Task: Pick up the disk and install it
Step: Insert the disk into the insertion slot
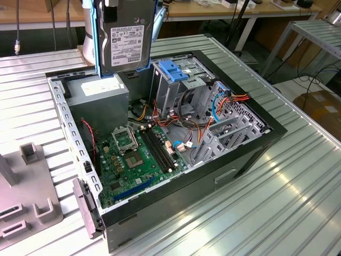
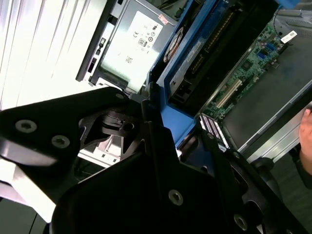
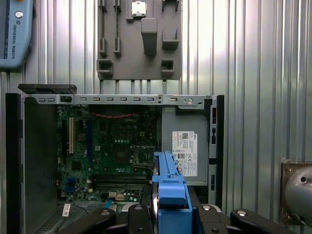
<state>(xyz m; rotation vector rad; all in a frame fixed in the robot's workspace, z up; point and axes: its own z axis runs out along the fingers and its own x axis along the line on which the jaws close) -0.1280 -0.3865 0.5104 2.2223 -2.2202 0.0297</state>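
Ribbed metal tabletop [image 1: 277, 186] carries an open computer case [image 1: 213, 176], its motherboard [image 1: 133, 154] exposed, at a workshop bench. Above the case, the disk [image 1: 123, 40] hangs upright in the air with its white label facing the exterior view and blue rails down both sides. It sits over the grey power supply [image 1: 98, 93] and clear of it. The gripper [image 3: 170, 217] holds the disk from above. In the first wrist view its black fingers [image 3: 209, 219] are closed against the blue rail on either side, with the disk seen edge-on over the board. Toward the exterior view's right of the disk stands the metal drive cage [image 1: 176, 88] with its blue latch [image 1: 173, 70]. A grey fixture plate [image 1: 26, 202] lies on the tabletop beside the case.
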